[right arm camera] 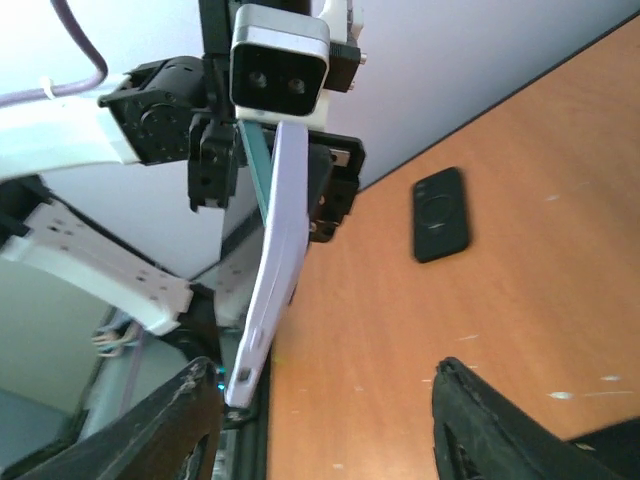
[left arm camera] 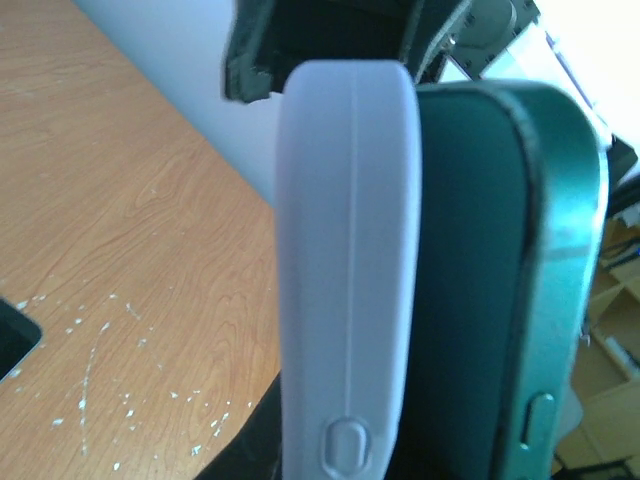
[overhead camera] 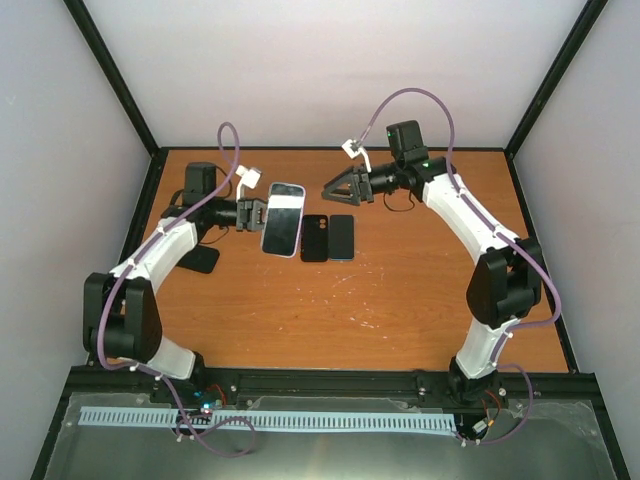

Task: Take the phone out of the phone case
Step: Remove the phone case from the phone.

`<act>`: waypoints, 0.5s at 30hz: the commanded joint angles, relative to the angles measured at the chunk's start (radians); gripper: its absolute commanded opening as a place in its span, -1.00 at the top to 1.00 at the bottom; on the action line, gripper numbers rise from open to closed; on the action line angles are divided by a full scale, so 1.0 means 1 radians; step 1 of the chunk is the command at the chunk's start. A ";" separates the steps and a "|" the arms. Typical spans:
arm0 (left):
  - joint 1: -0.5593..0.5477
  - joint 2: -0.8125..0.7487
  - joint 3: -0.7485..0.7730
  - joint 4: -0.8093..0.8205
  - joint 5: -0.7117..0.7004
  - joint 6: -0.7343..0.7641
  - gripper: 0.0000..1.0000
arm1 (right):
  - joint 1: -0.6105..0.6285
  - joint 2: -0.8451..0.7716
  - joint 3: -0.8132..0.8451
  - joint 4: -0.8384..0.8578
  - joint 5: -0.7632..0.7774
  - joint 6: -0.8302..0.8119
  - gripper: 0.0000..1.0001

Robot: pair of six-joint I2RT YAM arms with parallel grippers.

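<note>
While the left gripper clamps the phone case aloft, the open right gripper should pinch the exposed phone edge squarely.

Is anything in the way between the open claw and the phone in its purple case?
Nothing visible. The right gripper faces the phone across open air; two black phone-like slabs lie flat on the table below.

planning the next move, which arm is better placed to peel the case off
Right. The right claw is open and facing the case, which gapes from the phone at one end. The left claw is shut on the phone, holding it up.
</note>
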State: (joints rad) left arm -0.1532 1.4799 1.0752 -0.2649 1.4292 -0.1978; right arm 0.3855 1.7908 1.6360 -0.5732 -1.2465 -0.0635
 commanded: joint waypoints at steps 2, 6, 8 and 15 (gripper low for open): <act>0.088 0.047 -0.033 0.292 0.076 -0.306 0.98 | -0.004 -0.026 0.018 0.075 0.185 0.063 -0.23; 0.108 0.056 -0.037 0.282 -0.010 -0.397 0.99 | 0.005 -0.068 -0.019 0.120 0.334 0.058 -0.30; 0.109 0.055 -0.023 0.238 -0.083 -0.428 0.98 | 0.025 -0.092 -0.035 0.126 0.428 0.020 -0.31; 0.131 0.073 0.001 0.176 -0.202 -0.569 0.98 | 0.167 -0.148 -0.080 0.140 0.756 -0.125 -0.31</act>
State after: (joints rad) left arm -0.0410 1.5505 1.0237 -0.0937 1.2671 -0.6338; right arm 0.4728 1.6955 1.5856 -0.4683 -0.7296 -0.0853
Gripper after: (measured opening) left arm 0.093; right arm 0.655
